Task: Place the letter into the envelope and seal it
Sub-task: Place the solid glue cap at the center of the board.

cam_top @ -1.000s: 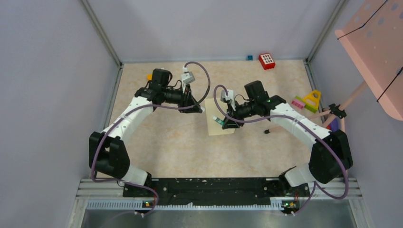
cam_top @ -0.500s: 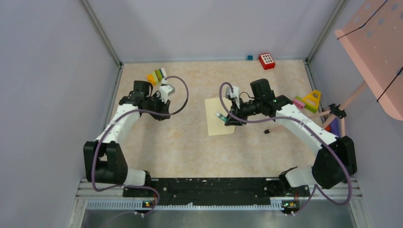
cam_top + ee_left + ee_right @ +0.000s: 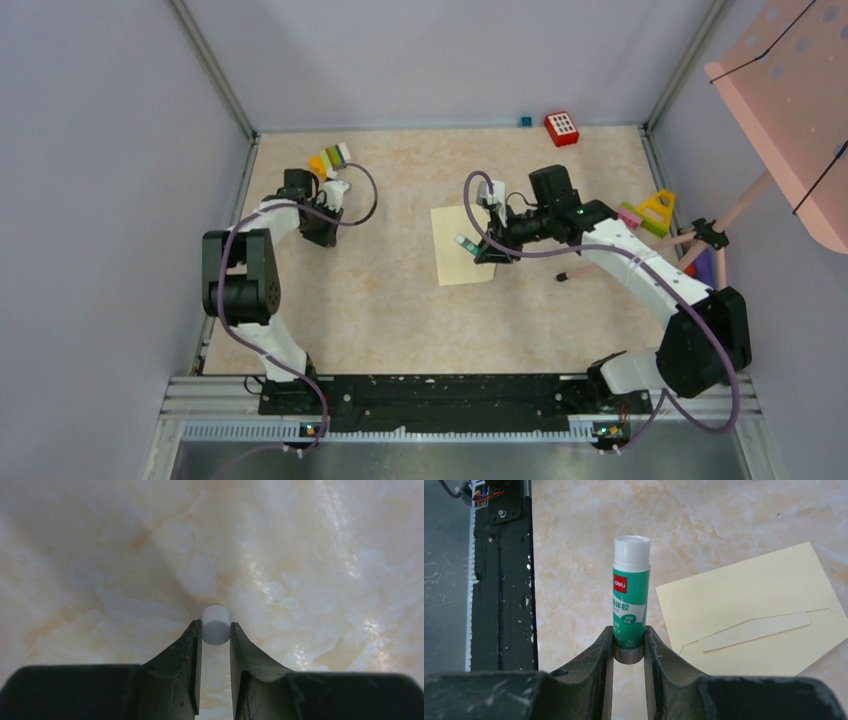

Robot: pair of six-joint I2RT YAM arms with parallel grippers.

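The pale yellow envelope (image 3: 456, 262) lies flat mid-table, and in the right wrist view the envelope (image 3: 749, 605) shows its flap open. The letter's edge shows at the envelope's mouth. My right gripper (image 3: 482, 250) hovers over the envelope's right edge, shut on the base of a green glue stick (image 3: 630, 590) with a white top; the right gripper (image 3: 629, 634) points it left across the table. My left gripper (image 3: 322, 230) is far left, over bare table. The left gripper (image 3: 215, 630) is shut on a small white cylindrical cap (image 3: 215, 621) at its fingertips.
Coloured blocks (image 3: 331, 158) lie at the far left by the left arm. A red block (image 3: 562, 128) and a small blue cube (image 3: 524, 121) sit at the back wall. A yellow triangle and pink blocks (image 3: 648, 212) are at the right edge, a small dark piece (image 3: 562, 276) beside the right arm. A pink perforated board (image 3: 790, 90) overhangs the right.
The left arm has swung away from the envelope to the far left, carrying the white cap. The right gripper with the glue stick has shifted only slightly.
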